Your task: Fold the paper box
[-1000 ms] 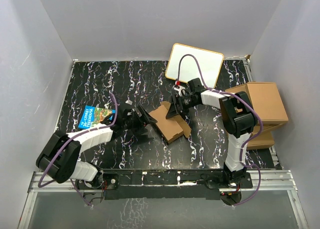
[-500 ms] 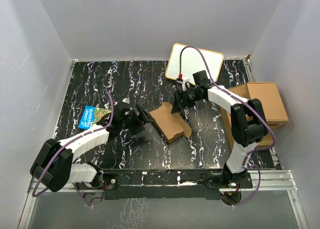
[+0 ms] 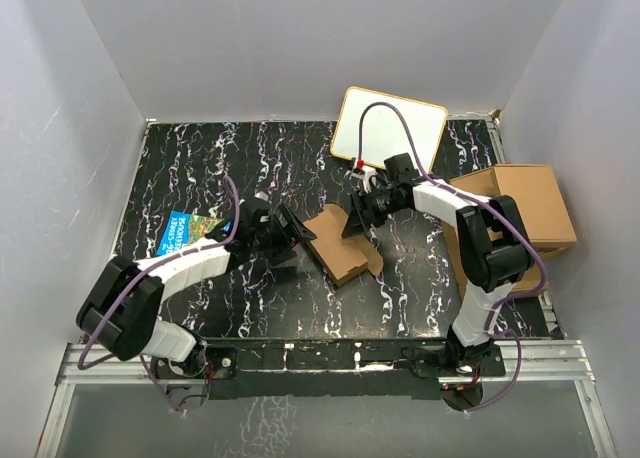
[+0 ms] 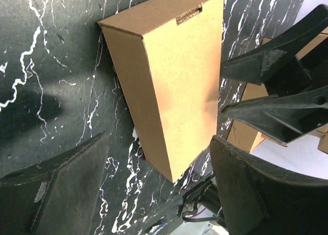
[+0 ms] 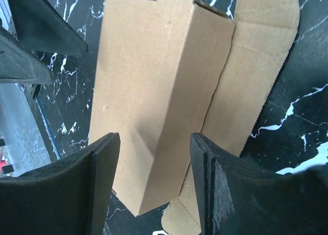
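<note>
The paper box point(image 3: 338, 246) is a small closed brown cardboard box lying on the black marbled table, with one flap point(image 5: 256, 65) spread flat beside it. My left gripper point(image 3: 292, 231) is open just left of the box. In the left wrist view the box point(image 4: 169, 76) lies ahead of the wide-apart left gripper point(image 4: 159, 142). My right gripper point(image 3: 357, 221) is at the box's far right end. In the right wrist view the right gripper point(image 5: 154, 137) hangs open over the box point(image 5: 154, 81), with a gap on each side and nothing gripped.
A white board point(image 3: 390, 128) leans at the back wall. A blue picture book point(image 3: 182, 233) lies at the left beside the left arm. Stacked larger cardboard boxes point(image 3: 525, 208) stand at the right edge. Grey walls close in the table on three sides.
The right gripper has risen a little and its jaws have narrowed. The left gripper has edged slightly toward the box, still open. The box has barely shifted.
</note>
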Action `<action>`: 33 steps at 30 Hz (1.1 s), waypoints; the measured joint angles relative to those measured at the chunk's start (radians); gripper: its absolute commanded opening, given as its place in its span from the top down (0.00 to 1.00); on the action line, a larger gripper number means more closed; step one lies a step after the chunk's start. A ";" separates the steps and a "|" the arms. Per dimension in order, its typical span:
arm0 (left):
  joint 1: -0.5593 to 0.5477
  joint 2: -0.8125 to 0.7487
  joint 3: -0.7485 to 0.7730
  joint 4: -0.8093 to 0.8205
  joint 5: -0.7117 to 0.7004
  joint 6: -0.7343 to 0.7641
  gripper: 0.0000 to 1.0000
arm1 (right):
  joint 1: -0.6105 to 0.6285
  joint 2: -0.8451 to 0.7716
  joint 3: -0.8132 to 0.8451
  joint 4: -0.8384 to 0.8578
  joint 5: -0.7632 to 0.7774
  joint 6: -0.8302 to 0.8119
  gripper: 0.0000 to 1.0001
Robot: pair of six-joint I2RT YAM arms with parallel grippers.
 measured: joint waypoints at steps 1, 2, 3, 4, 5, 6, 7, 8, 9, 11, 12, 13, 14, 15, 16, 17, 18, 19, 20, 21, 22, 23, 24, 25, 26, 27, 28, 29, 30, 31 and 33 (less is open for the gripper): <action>0.000 0.015 0.008 0.003 0.000 0.003 0.23 | 0.002 0.018 -0.004 -0.002 0.001 0.002 0.41; 0.000 0.032 0.018 0.005 0.002 0.005 0.23 | 0.004 0.024 -0.005 -0.003 0.001 0.005 0.42; 0.000 0.051 0.027 0.006 0.003 0.006 0.23 | 0.005 0.029 -0.006 -0.005 0.000 0.007 0.43; 0.000 0.069 0.035 0.008 0.004 0.008 0.24 | 0.007 0.031 -0.008 -0.004 -0.002 0.010 0.44; 0.000 0.086 0.040 0.008 0.005 0.011 0.24 | 0.009 0.031 -0.011 -0.001 -0.006 0.012 0.46; 0.000 0.100 0.045 0.008 0.006 0.014 0.24 | 0.013 0.029 -0.015 0.002 -0.013 0.016 0.48; 0.000 0.117 0.051 0.008 0.008 0.017 0.24 | 0.014 0.029 -0.019 0.008 -0.016 0.018 0.48; 0.000 0.132 0.057 0.008 0.009 0.021 0.24 | 0.018 0.029 -0.026 0.012 -0.018 0.025 0.48; 0.000 0.146 0.064 0.007 0.012 0.025 0.24 | 0.021 0.029 -0.033 0.018 -0.021 0.032 0.50; 0.000 0.169 0.078 0.006 0.013 0.033 0.24 | 0.027 0.029 -0.045 0.021 -0.027 0.040 0.54; 0.000 0.180 0.087 0.005 0.014 0.037 0.24 | 0.031 0.029 -0.049 0.022 -0.029 0.044 0.54; 0.000 0.191 0.097 0.003 0.015 0.042 0.24 | 0.033 0.029 -0.052 0.022 -0.033 0.050 0.55; 0.000 0.200 0.106 0.002 0.015 0.047 0.24 | 0.037 0.030 -0.055 0.022 -0.034 0.056 0.58; 0.000 0.208 0.116 -0.001 0.016 0.052 0.24 | 0.040 0.030 -0.056 0.022 -0.034 0.061 0.58; 0.000 0.214 0.125 -0.004 0.016 0.057 0.24 | 0.044 0.030 -0.057 0.024 -0.037 0.067 0.59; 0.000 0.219 0.135 -0.012 0.016 0.063 0.24 | 0.046 0.030 -0.057 0.026 -0.040 0.071 0.59; 0.000 0.224 0.146 -0.021 0.016 0.070 0.24 | 0.049 0.030 -0.060 0.034 -0.041 0.081 0.60; 0.000 0.229 0.157 -0.032 0.015 0.078 0.24 | 0.052 0.030 -0.065 0.045 -0.044 0.089 0.60; 0.000 0.232 0.166 -0.042 0.014 0.086 0.24 | 0.055 0.030 -0.072 0.053 -0.045 0.097 0.60; 0.000 0.237 0.177 -0.054 0.013 0.096 0.24 | 0.058 0.030 -0.080 0.061 -0.048 0.109 0.61; 0.000 0.242 0.188 -0.066 0.011 0.104 0.24 | 0.061 0.028 -0.092 0.072 -0.049 0.121 0.62; 0.000 0.247 0.196 -0.080 0.010 0.114 0.24 | 0.063 0.027 -0.106 0.084 -0.052 0.135 0.62; 0.000 0.253 0.205 -0.092 0.010 0.123 0.24 | 0.065 0.024 -0.120 0.097 -0.057 0.150 0.63; 0.000 0.257 0.214 -0.104 0.009 0.132 0.24 | 0.068 0.023 -0.133 0.108 -0.064 0.167 0.63; 0.000 0.262 0.223 -0.118 0.007 0.142 0.24 | 0.070 0.021 -0.142 0.115 -0.069 0.179 0.63; 0.002 0.267 0.231 -0.130 0.006 0.150 0.24 | 0.073 0.017 -0.151 0.128 -0.072 0.193 0.63; 0.004 0.273 0.242 -0.142 0.003 0.161 0.24 | 0.077 0.013 -0.157 0.134 -0.074 0.203 0.63; 0.007 0.282 0.255 -0.156 0.002 0.174 0.24 | 0.082 0.011 -0.163 0.144 -0.076 0.213 0.63; 0.010 0.289 0.266 -0.167 -0.001 0.185 0.24 | 0.085 0.008 -0.169 0.151 -0.078 0.221 0.63; 0.013 0.297 0.277 -0.177 -0.002 0.196 0.24 | 0.088 0.006 -0.171 0.155 -0.082 0.227 0.62; 0.022 0.319 0.307 -0.196 0.000 0.221 0.24 | 0.091 0.003 -0.177 0.174 -0.092 0.244 0.60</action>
